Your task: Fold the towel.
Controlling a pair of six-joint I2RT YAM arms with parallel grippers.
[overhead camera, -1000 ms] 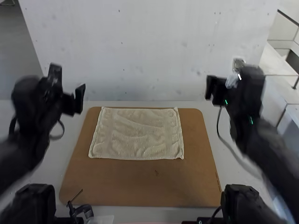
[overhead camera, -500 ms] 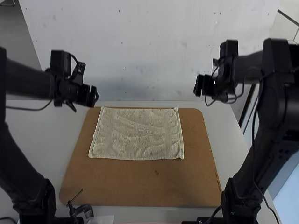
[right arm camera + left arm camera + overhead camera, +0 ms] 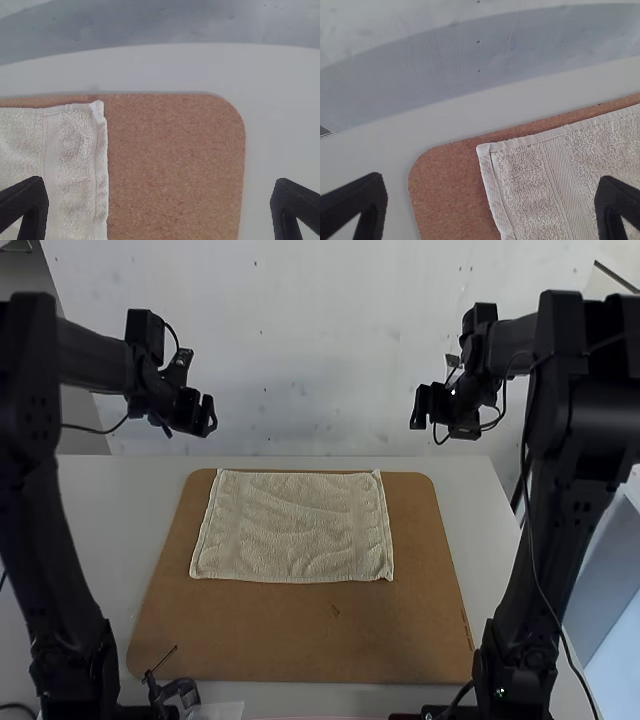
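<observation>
The cream towel point(image 3: 293, 527) lies spread as a rectangle on the far half of the brown board, untouched. In the high view my left gripper point(image 3: 207, 418) hangs above and beyond the towel's far left corner, and my right gripper point(image 3: 421, 408) is raised past its far right corner. The left wrist view has my left gripper point(image 3: 492, 200) wide open, the towel point(image 3: 525, 185) below with one corner showing. In the right wrist view my right gripper point(image 3: 160, 200) is also wide open, over the board beside the towel's point(image 3: 75, 160) side edge.
The brown board point(image 3: 300, 640) rests on a pale table point(image 3: 130, 530), with a light wall point(image 3: 320, 350) behind it. A small black clamp-like item point(image 3: 175, 690) with a thin rod stands at the board's near left edge.
Both arms have swung up and forward, raising their grippers toward the far side; lately the left one has risen further and the right one slightly. The towel has stayed put.
</observation>
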